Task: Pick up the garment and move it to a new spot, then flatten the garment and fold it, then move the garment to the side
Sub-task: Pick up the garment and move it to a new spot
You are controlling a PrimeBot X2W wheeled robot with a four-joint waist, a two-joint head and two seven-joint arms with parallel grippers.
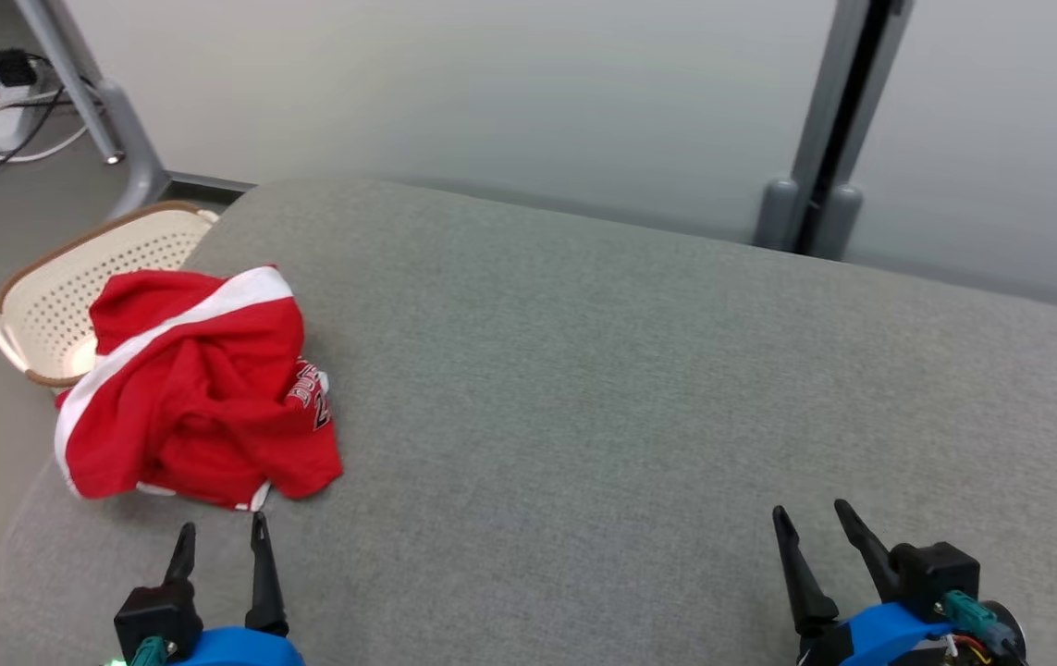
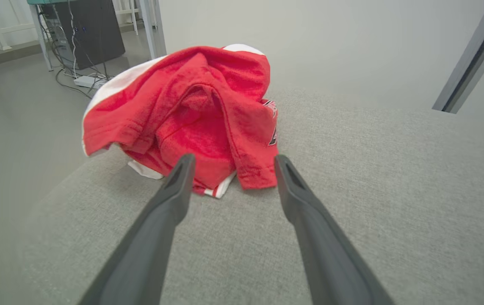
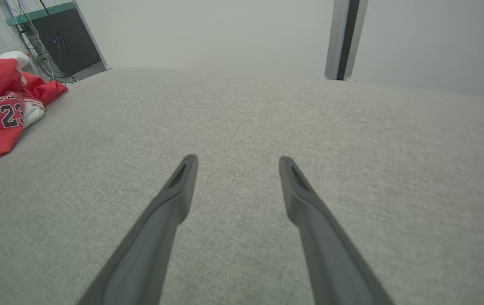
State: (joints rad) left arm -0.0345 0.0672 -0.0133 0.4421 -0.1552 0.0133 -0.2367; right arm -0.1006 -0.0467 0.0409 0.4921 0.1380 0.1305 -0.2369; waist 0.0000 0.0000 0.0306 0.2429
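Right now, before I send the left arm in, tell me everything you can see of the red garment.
The red garment is a crumpled heap of soft, towel-like fabric with white trim bands and a dark print reading 23 on its right side. Unfolded and bunched high, it lies at the left end of the grey cushion, by the basket; contact with the basket is unclear. The open left gripper points at it, not touching.

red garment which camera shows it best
Head view: the whole red garment shows from above. Left wrist view gives its near side close up; right wrist view catches a part marked 23 at the frame edge.
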